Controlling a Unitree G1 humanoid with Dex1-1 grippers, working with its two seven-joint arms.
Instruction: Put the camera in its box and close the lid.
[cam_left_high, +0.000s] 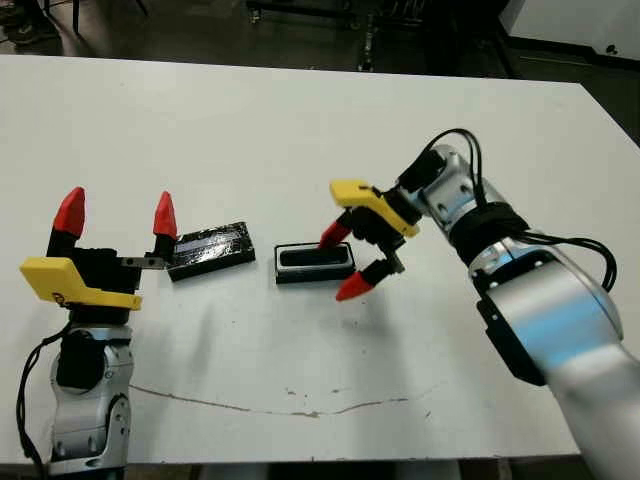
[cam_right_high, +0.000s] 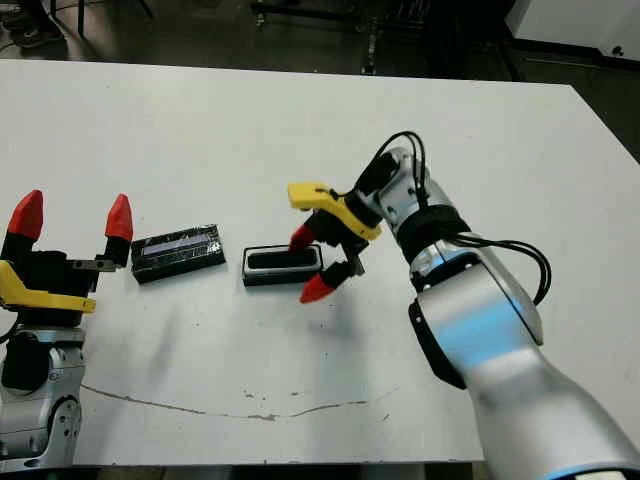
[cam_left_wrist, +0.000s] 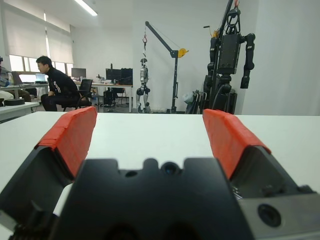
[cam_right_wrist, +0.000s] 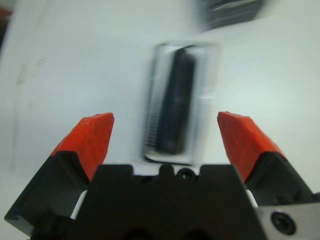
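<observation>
The box (cam_left_high: 315, 264), a shallow black-rimmed tray with a white interior, lies at the table's middle with the slim black camera (cam_left_high: 313, 257) lying inside it. In the right wrist view the camera (cam_right_wrist: 176, 102) rests lengthwise in the box (cam_right_wrist: 182, 50). My right gripper (cam_left_high: 346, 264) is open at the box's right end, one red finger over the rim and one in front of it, holding nothing. The lid (cam_left_high: 210, 249), a glossy black slab with a pale stripe, lies flat to the left of the box. My left gripper (cam_left_high: 117, 214) is open and roughly level just left of the lid, holding nothing.
The white table (cam_left_high: 300, 130) stretches far behind the box. A thin dark scratch (cam_left_high: 280, 408) runs along the table near the front edge. In the left wrist view a seated person (cam_left_wrist: 57, 90) and standing robots (cam_left_wrist: 230, 55) show beyond the table.
</observation>
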